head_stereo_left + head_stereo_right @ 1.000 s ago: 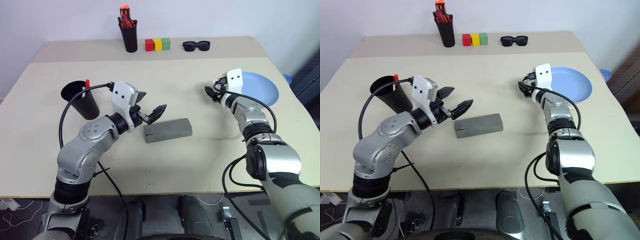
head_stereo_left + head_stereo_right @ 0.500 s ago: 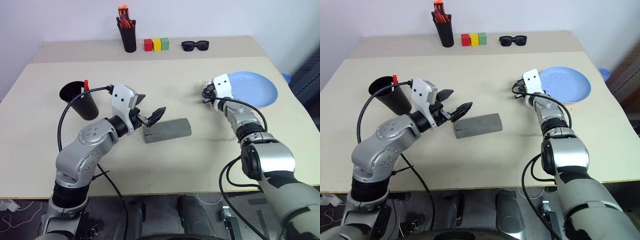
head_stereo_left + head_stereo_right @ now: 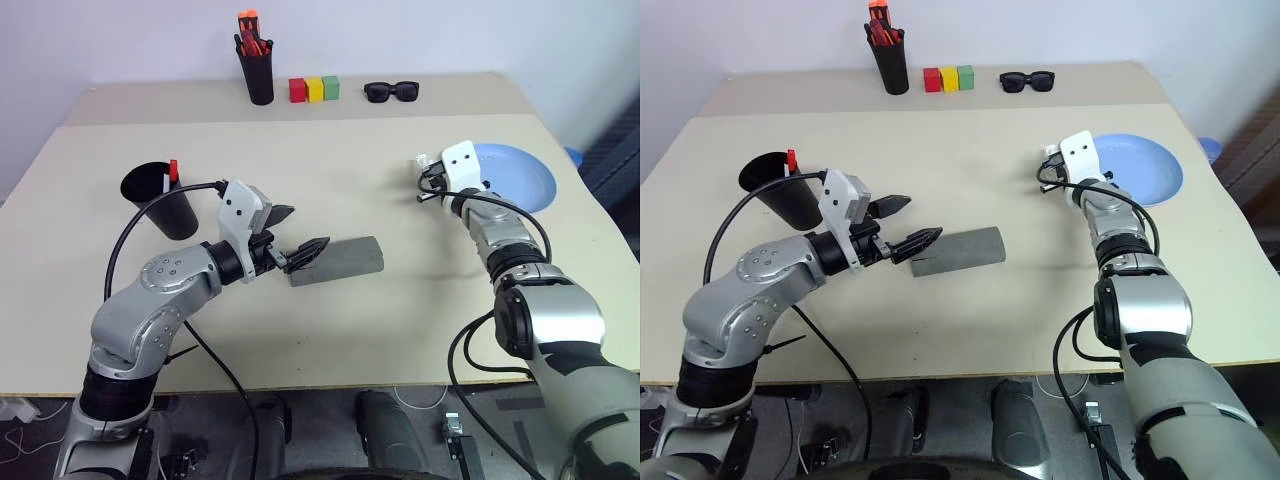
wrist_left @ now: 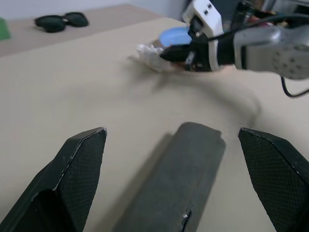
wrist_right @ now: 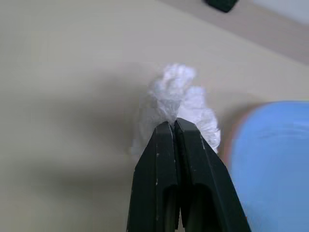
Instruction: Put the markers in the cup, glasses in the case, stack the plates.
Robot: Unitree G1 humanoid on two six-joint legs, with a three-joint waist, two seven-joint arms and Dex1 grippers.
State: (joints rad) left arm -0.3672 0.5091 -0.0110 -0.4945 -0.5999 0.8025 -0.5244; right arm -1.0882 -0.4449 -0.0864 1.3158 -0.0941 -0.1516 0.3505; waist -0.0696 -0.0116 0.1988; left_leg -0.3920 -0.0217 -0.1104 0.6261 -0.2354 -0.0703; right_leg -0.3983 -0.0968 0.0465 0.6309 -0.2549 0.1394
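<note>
A: In the left eye view, the left gripper (image 3: pixel 297 238) is hanging at centre-left with its jaws spread wide and empty, just off the near end of the grey case (image 3: pixel 337 260), which is lying shut on the table (image 3: pixel 330 340). The black cup (image 3: pixel 163 201) is standing at the left with a red-capped marker (image 3: pixel 172 170) poking out.

B: And at the right, the right gripper (image 3: pixel 428 180) is sitting beside the blue plate (image 3: pixel 520 180). I am seeing the glasses but not the pink plate.

A: In the left wrist view, both black fingers (image 4: pixel 79 169) are framing the case (image 4: pixel 179 174), well apart from it.

B: In the right wrist view, the right gripper (image 5: pixel 174 126) is pinched fully together, its tips touching a crumpled white wad (image 5: pixel 175 104) next to the plate's rim (image 5: pixel 270 159). I cannot tell whether it is truly holding it.

A: Risks: the wad is flimsy, so it may be slipping free on a lift, or dragging against the plate and nudging it. The left jaws, closing off-centre, could be skidding the case across the smooth table.
</note>
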